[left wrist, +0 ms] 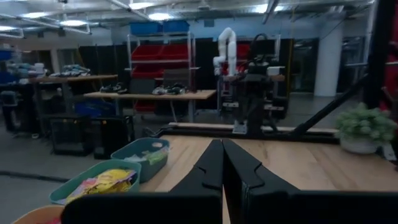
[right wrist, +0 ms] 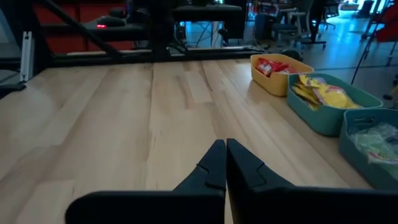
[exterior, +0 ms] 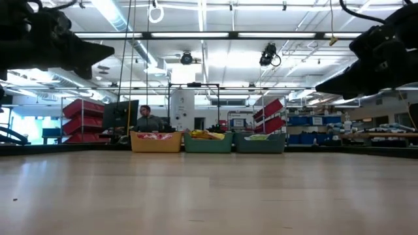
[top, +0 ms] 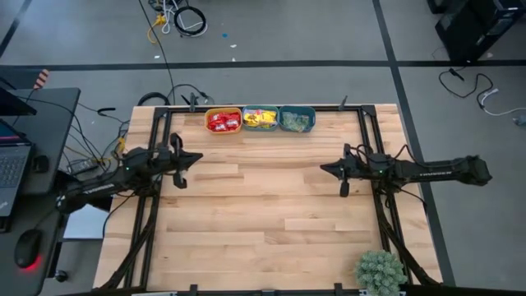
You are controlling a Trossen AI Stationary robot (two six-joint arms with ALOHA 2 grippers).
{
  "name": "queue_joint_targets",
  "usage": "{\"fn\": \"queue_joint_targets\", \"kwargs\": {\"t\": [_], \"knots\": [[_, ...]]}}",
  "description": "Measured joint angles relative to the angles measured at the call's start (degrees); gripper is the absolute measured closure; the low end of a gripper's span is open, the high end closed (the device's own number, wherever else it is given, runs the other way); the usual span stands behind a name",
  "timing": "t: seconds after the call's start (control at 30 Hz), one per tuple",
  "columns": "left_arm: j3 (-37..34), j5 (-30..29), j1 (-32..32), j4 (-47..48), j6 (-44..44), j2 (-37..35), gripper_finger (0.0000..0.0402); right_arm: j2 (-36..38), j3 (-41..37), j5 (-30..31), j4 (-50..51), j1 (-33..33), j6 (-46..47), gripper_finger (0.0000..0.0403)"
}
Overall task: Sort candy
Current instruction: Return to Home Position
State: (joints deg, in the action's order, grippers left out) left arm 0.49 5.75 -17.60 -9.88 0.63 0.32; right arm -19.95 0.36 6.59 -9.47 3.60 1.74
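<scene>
Left tool (top: 199, 158), right tool (top: 323, 169): both closed, level, aloft, facing each other.

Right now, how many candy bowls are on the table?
3, in a row at the table's far edge: orange bowl, red candy; middle teal bowl, yellow candy; end teal bowl, green candy.

Three bins (exterior: 208, 145) line the table's (top: 263, 205) edge; plant (top: 380, 271) at corner.

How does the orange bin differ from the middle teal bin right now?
The orange bin holds red candy; the middle teal bin holds yellow candy. The orange bin ends the row; the teal bin sits mid-row. Both stand upright, side by side, at the table's far edge.
</scene>
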Motion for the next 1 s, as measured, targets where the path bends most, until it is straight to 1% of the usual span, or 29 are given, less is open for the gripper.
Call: {"fn": "queue_joint_targets", "kwargs": {"t": [0.17, 0.3, 0.37, 0.43, 0.53, 0.67, 0.83, 1.0], "knots": [[0.0, 0.1, 4.1, 1.0, -1.5, -0.4, 0.0402, 8.1, 0.0, 0.5, 7.1, -1.5, -0.3, 0.0403], [0.0, -2.5, 7.6, 1.9, -2.1, -0.3, 0.0401, 13.7, 0.0, 0.5, 7.4, -2.9, -3.9, 0.0403], [0.0, -4.7, 8.9, 1.5, -2.4, -0.3, 0.0401, 15.8, 0.0, 0.5, 7.4, -3.1, -5.2, 0.0403], [0.0, -6.5, 9.9, 1.6, -3.1, -0.3, 0.0402, 16.8, 0.0, 0.1, 7.4, -3.0, -5.7, 0.0403], [0.0, -6.7, 10.9, 0.9, -3.2, -0.3, 0.0402, 17.2, 0.0, -1.1, 7.7, -3.0, -5.4, 0.0403], [0.0, -2.4, 12.5, -2.1, -4.0, -0.4, 0.0402, 17.6, 0.9, -3.6, 10.5, -3.0, -3.0, 0.0403], [0.0, -3.6, 14.3, 2.0, -3.3, -0.3, 0.0402, 19.9, 3.4, -2.7, 17.4, -3.0, -2.2, 0.0403], [0.0, -4.6, 15.5, 1.9, -2.7, -0.3, 0.0402, 19.8, 3.8, -2.4, 16.6, -3.2, -1.7, 0.0403]]}}
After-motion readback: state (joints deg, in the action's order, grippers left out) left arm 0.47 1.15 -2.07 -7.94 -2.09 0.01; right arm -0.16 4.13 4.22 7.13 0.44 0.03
